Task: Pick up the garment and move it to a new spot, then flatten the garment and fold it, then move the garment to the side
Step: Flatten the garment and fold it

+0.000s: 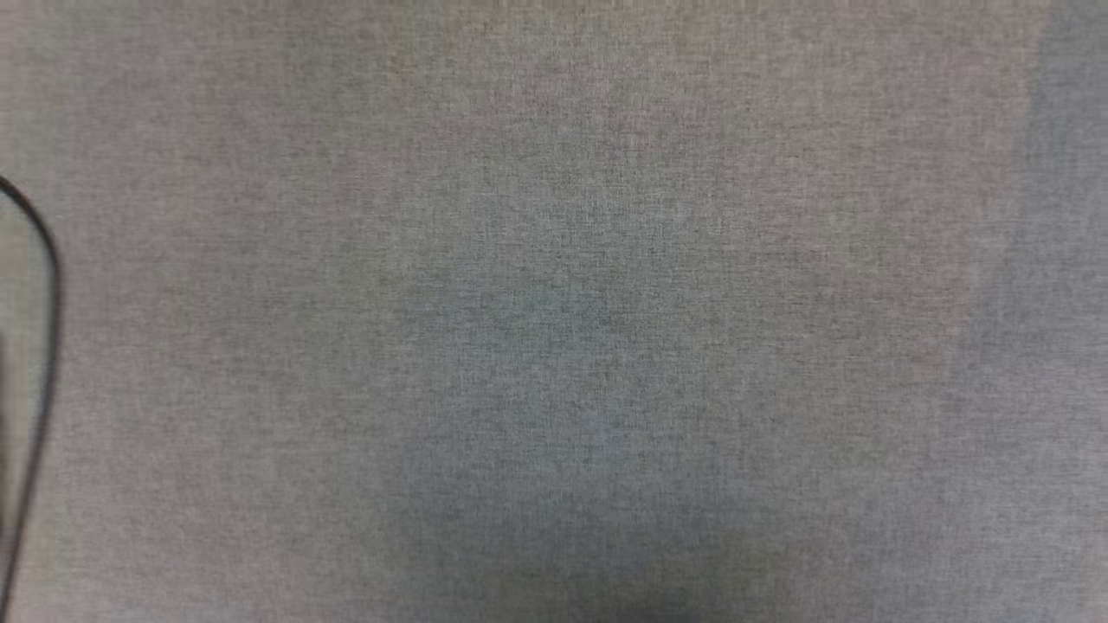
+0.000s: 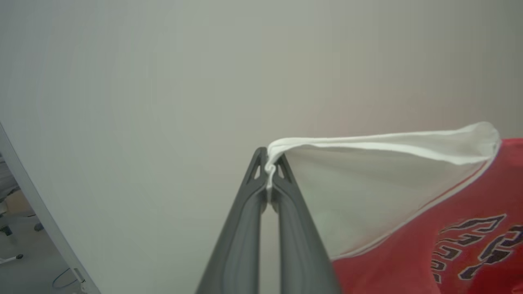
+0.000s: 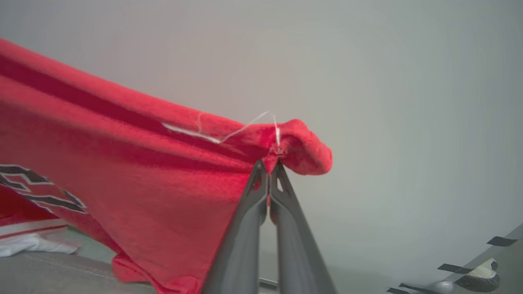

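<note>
Garment: the red garment [image 3: 135,175] hung stretched in the air, pinched at two points, one by each gripper.
Garment, lower part: in the right wrist view, its lower edge and a white part with a striped trim [image 3: 32,237] reached down to a grey cloth surface [image 3: 49,273].
White sleeve: the left wrist view showed the sleeve [image 2: 367,196] pulled taut, its hem running from the fingertips to the red body.
Numbers: black, white-outlined figures [image 2: 474,245] appeared on the red body; the right wrist view showed part of them at its left edge.
Loose thread: the right wrist view showed a thin white thread [image 3: 245,128] standing off the red cloth near the pinch.
Left gripper: the left gripper [image 2: 269,163] had its jaws clamped together on the edge of the white sleeve, a fold of which bunched between the tips.
Right gripper: the right gripper [image 3: 269,165] had its jaws clamped together on a bunched red corner, which rolled over past the tips.
Head view: a flat grey woven surface [image 1: 554,311] with a dark cable [image 1: 48,346] curving along the left edge.
Background, left wrist view: a pale wall [image 2: 163,81], a slanted white panel edge [image 2: 36,212] and a floor with a thin cable [image 2: 63,277].
Background, right wrist view: black tape strips [image 3: 500,241] at the lower right, and beside them a dark-and-white object [image 3: 478,277] too small to identify.
</note>
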Controlling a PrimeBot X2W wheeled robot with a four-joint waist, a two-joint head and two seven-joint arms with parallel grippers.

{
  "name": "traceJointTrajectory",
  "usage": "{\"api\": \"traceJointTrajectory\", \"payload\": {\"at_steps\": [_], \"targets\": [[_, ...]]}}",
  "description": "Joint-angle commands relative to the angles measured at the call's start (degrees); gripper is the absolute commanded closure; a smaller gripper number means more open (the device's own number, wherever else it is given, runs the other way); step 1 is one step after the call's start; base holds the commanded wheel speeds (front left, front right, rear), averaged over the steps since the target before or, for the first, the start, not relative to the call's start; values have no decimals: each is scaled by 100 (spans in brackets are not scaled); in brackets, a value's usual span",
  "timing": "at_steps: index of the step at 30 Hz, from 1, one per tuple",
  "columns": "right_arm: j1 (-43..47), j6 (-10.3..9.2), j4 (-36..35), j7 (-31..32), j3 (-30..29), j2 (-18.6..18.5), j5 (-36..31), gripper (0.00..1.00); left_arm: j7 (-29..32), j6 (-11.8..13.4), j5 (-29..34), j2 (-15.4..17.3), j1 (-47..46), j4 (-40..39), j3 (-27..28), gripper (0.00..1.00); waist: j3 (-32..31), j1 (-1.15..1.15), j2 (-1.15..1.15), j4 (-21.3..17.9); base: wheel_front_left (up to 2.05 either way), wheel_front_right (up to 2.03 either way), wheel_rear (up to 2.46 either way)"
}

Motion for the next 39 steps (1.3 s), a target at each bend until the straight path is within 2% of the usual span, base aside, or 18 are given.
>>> {"api": "traceJointTrajectory", "payload": {"at_steps": [1,11,17,26,33,39], "targets": [[224,-50,85,-72,33,-24,46,100,-33,-7,-68,-46,340,-108,81,100,-220,-1,0,53,0,0,0],[1818,-50,247,-285,634,16,726,100,-33,-51,-386,-511,2698,-385,-21,100,-1353,-1,0,183,0,0,0],[3007,-50,138,-306,1079,-95,1354,100,-14,-57,-786,-581,4015,-405,-515,100,-2084,-1,0,298,0,0,0],[4531,-50,-172,-145,1587,-358,2320,100,401,-58,-1402,-363,5559,-507,-1181,100,-2794,-1,0,356,0,0,0],[5297,-50,-423,133,1852,-456,2883,100,517,-59,-1708,-230,6366,-564,-1321,100,-3178,-1,0,331,0,0,0],[5920,-50,-745,661,2148,-539,3403,100,637,-59,-1929,-52,7089,-905,-1485,100,-3506,-1,0,296,0,0,0]]}}
